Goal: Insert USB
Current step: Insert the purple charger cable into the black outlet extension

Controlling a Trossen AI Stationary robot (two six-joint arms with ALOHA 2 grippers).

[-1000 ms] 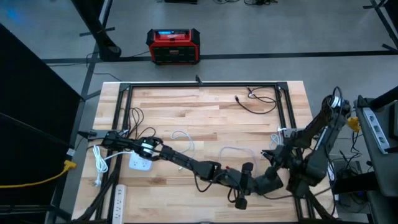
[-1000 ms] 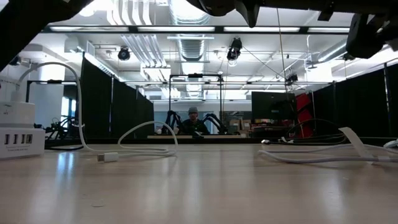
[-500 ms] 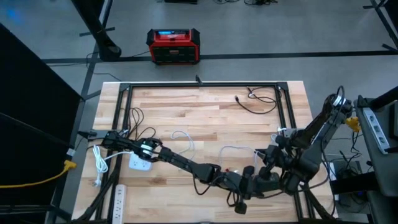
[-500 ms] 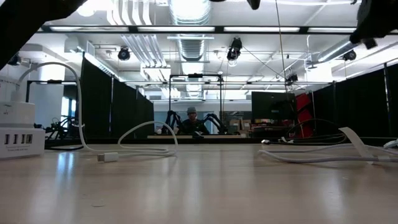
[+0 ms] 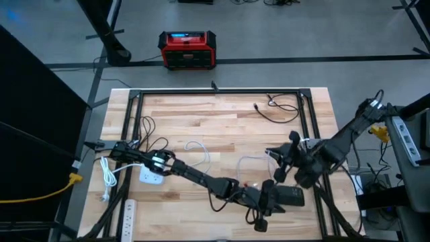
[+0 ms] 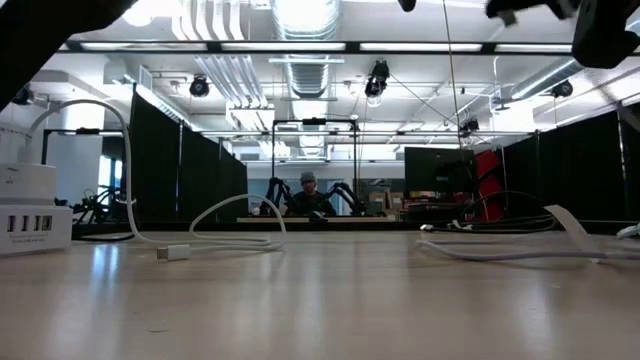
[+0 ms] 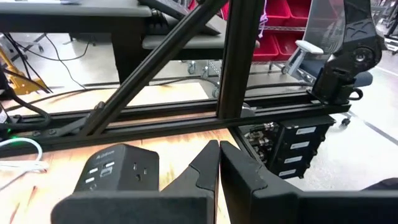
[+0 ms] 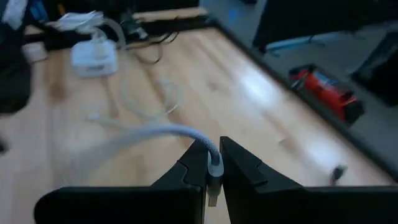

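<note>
— Holding anything, the right end effector (image 8: pixel 213 163)?

— Yes, its fingers pinch the plug end of a white cable (image 8: pixel 140 136), right of centre in the high view, above the counter (image 5: pixel 222 121).

— And the left end effector (image 7: pixel 219 163)?

— Fingers pressed together, empty, at the lower middle of the high view beside a black power strip (image 7: pixel 118 173).

— Where is the white charger (image 5: pixel 152 177)?

— Lower left of the counter, with another white cable (image 6: pixel 205 228) looping near it.

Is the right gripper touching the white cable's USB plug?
Touching. The right wrist view shows the right gripper clamped on the white cable at its USB plug, no gap visible.
</note>
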